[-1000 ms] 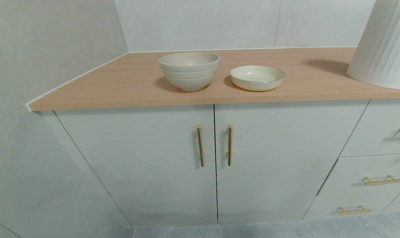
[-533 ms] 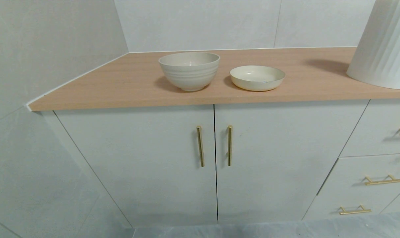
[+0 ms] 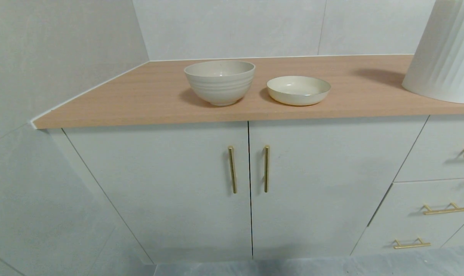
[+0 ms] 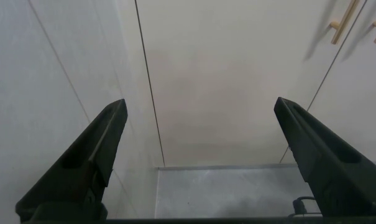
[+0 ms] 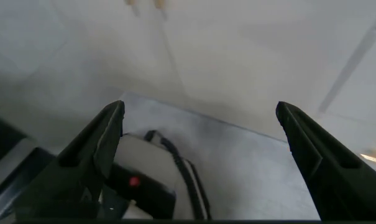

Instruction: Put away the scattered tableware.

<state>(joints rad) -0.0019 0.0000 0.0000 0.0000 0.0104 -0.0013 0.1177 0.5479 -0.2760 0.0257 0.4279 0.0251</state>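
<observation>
A deep ribbed cream bowl (image 3: 219, 81) stands on the wooden countertop (image 3: 140, 99), and a shallow cream dish (image 3: 298, 89) sits just to its right, apart from it. Below them are two closed white cabinet doors (image 3: 170, 188) with upright gold handles (image 3: 232, 169) at the centre seam. My left gripper (image 4: 200, 112) hangs low before the cabinet front, open, with nothing between its fingers (image 4: 91, 162). My right gripper (image 5: 200, 115) is also low, open over the grey floor near the cabinet base, holding nothing.
A tall white ribbed container (image 3: 445, 53) stands at the counter's right end. Drawers with gold handles (image 3: 445, 209) lie to the right of the doors. A tiled wall (image 3: 44, 76) closes off the left side. Grey floor (image 4: 225, 193) runs along the cabinet base.
</observation>
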